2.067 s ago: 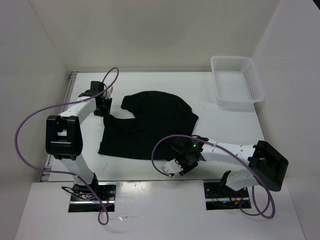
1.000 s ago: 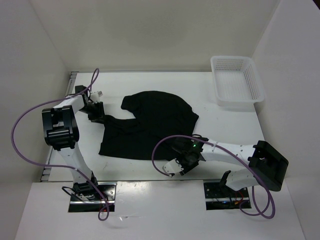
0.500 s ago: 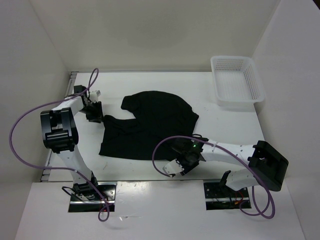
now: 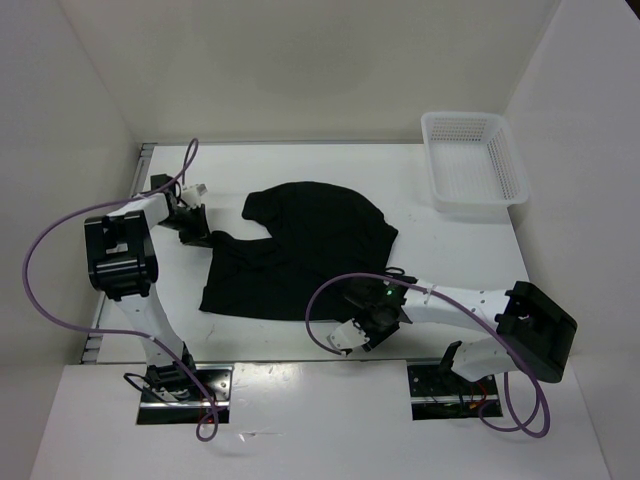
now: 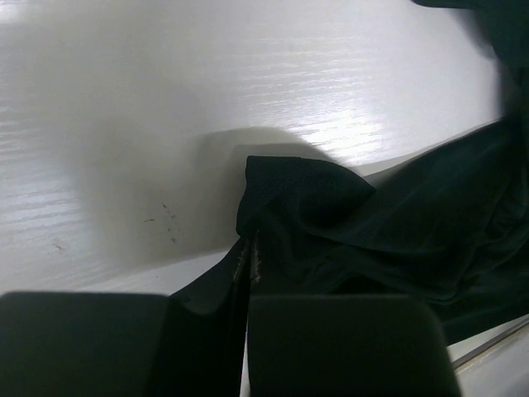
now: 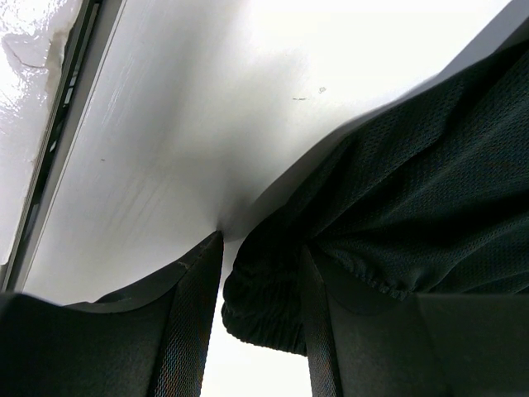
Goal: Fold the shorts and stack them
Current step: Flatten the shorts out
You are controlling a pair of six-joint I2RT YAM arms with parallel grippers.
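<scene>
- Surface: white table (image 4: pixel 455 255), matte with a fine grain that shows in the left wrist view. There is glare on it, plus a few small dark marks (image 5: pixel 164 220) just beside the cloth.
- Room: plain white walls (image 4: pixel 320 70) box the table in on the left, back and right. No pattern on them, only a soft shadow on the back panel.
- A metal rail (image 4: pixel 141 160) runs along the table's left edge. The right wrist view also shows a grooved strip at the table's edge.
- shorts (image 4: pixel 300 250): black, lying mid-table and mostly spread out. They are rumpled, with a rounded lobe at the far side, and reach from the left-centre to just right of centre.
- left gripper (image 4: pixel 196 226): low at the far-left corner of the shorts. Its fingers are closed tight on a raised fold of the black fabric, with the cloth peaking up from the pinch.
- right gripper (image 4: pixel 364 326): at the near edge of the shorts, right of centre. Its fingers stand part-way apart, with a bunched, gathered edge lying loosely between them.
- basket (image 4: pixel 480 204): white mesh, in the far-right corner against the right wall, well apart from the shorts.
- Purple cables (image 4: pixel 45 260) loop off both arms. The base plates (image 4: pixel 185 395) sit on the near ledge.
</scene>
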